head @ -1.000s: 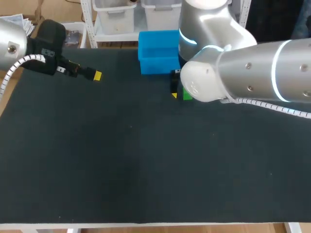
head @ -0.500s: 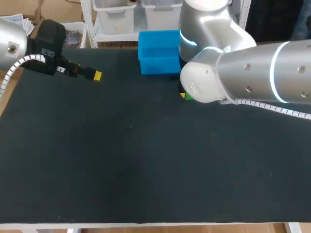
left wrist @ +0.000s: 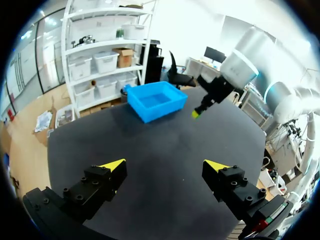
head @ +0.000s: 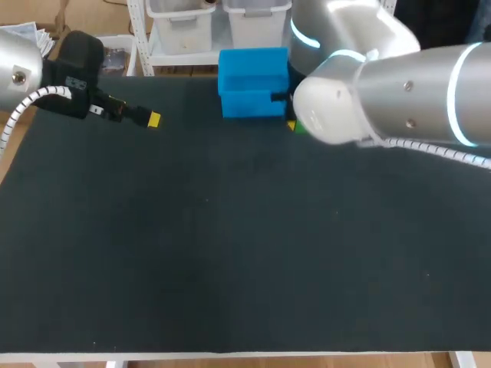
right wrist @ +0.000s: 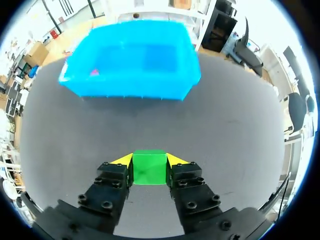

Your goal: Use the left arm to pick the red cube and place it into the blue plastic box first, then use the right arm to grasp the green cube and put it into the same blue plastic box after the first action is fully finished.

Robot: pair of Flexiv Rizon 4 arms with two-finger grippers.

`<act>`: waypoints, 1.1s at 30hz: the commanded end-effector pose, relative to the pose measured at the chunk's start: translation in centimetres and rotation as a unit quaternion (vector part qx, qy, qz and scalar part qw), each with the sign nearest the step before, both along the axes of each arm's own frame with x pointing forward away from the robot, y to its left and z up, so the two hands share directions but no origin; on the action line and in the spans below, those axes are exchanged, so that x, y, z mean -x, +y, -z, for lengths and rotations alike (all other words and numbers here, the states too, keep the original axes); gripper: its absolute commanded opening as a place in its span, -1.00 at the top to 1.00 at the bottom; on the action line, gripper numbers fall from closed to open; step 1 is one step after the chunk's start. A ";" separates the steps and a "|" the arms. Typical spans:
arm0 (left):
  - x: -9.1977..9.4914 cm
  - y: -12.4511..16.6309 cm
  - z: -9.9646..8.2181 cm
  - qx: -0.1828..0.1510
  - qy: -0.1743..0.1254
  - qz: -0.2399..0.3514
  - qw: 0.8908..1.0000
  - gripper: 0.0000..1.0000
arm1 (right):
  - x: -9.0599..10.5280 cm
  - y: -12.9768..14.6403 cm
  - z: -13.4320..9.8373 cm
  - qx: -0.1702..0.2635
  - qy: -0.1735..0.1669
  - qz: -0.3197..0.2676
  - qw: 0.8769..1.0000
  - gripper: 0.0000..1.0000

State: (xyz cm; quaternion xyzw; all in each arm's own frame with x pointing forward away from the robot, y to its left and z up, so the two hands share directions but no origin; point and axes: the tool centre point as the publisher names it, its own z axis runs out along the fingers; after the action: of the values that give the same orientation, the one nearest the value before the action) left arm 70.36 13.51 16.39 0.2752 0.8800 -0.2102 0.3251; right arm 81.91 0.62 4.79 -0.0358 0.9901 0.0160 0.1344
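Observation:
The green cube (right wrist: 149,167) sits between the yellow tips of my right gripper (right wrist: 149,159), which is shut on it and holds it above the table. Ahead of it stands the blue plastic box (right wrist: 130,85), with a small red patch (right wrist: 94,73) showing inside near one corner. From above, the cube (head: 292,126) peeks out under the right arm, just off the box's front right corner. My left gripper (head: 153,119) hangs open at the table's far left; its own view shows open fingers (left wrist: 114,165) with nothing between them, and the box (left wrist: 150,112) and cube (left wrist: 195,114) farther off.
The dark table mat (head: 230,253) stretches bare across the middle and front. The right arm's large silver body (head: 383,92) hangs over the back right of the table beside the box.
My right gripper closed on the green cube, then lifted it off the mat and carried it back toward the blue box. The left arm kept still.

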 end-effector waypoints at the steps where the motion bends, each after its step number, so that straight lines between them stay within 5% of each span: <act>1: 0.0 0.2 0.2 0.005 -0.003 0.003 1.000 -1.00 | 1.7 -0.7 -4.6 0.002 -0.033 -0.004 0.999 1.00; 14: 0.0 0.2 0.2 0.005 -0.003 0.003 1.000 -1.00 | 1.4 0.1 -8.5 -0.008 -0.063 -0.018 0.998 1.00; 33: 0.0 0.2 0.2 0.005 -0.003 0.003 1.000 -1.00 | -0.6 0.2 -10.8 -0.088 -0.173 -0.068 0.979 1.00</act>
State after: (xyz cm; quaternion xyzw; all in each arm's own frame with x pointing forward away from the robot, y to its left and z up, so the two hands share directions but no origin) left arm 70.36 13.51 16.39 0.2751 0.8800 -0.2102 0.3251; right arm 82.72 1.49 16.17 -0.0927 0.9538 0.0979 0.2685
